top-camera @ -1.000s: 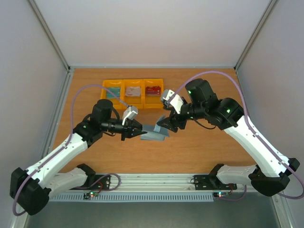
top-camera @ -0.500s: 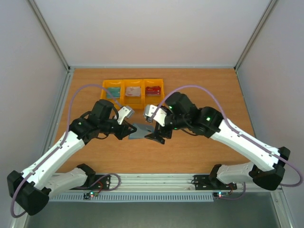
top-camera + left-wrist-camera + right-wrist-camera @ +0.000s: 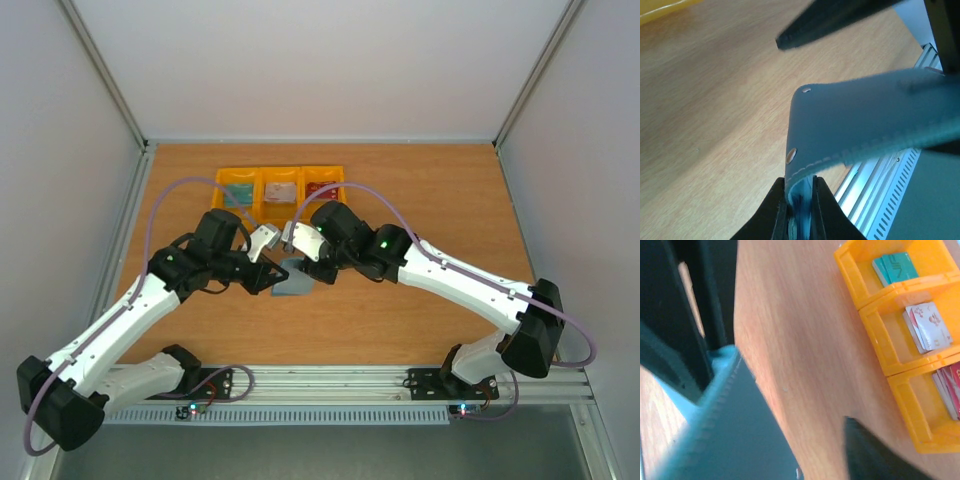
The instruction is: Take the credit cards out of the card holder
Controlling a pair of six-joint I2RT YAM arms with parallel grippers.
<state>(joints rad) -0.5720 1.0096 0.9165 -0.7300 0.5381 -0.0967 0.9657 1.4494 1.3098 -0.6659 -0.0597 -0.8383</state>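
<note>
Left wrist shows jaws clamped tight on card holder [image 3: 865, 120].

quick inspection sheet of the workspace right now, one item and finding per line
surface: wooden table, no spills seen
job's things: card holder open, held off the table; credit cards sorted in three yellow bins
clutter: nothing seen
grippers: left gripper shut on the holder's edge; right gripper open at its flap
cables: purple cables loop over both arms
surroundings: pale walls, metal rail at the near edge
</note>
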